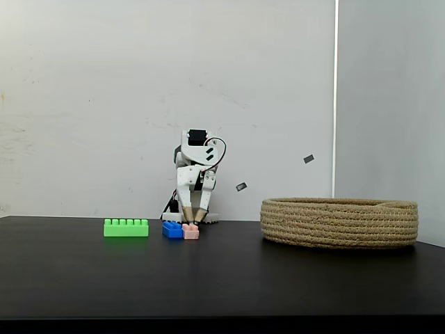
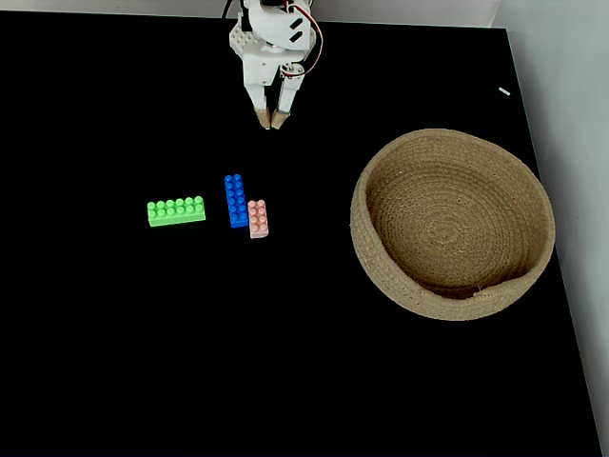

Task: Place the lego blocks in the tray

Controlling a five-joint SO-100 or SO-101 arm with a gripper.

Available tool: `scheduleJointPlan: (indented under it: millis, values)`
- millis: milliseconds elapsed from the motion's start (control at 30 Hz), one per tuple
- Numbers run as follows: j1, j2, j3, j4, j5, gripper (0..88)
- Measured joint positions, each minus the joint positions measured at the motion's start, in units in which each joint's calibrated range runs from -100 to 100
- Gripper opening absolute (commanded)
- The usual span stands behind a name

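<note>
Three lego blocks lie on the black table. The long green one (image 2: 176,210) (image 1: 126,227) is furthest left, the blue one (image 2: 235,200) (image 1: 172,229) sits in the middle, and the pale pink one (image 2: 258,218) (image 1: 190,232) rests against the blue one's right side. My white gripper (image 2: 271,121) (image 1: 193,218) points down at the table's far edge, behind the blocks and apart from them. Its tan fingertips meet, with nothing between them. The tray (image 2: 362,205) (image 1: 339,223), a wide coiled-rope basket, stands to the right with nothing inside.
A white wall stands behind the table, which ends just right of the basket in both fixed views. Bare black tabletop stretches between the blocks and the basket and across the whole near side.
</note>
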Motion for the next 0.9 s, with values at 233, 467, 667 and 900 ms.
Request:
scheduleJointPlan:
  millis: [233,467,667,900]
  values:
    - [1.7,0.0,0.0,0.0,0.0,0.0]
    - [1.7,0.0,0.0,0.0,0.0,0.0]
    - [1.7,0.0,0.0,0.0,0.0,0.0]
    - [1.7,0.0,0.0,0.0,0.0,0.0]
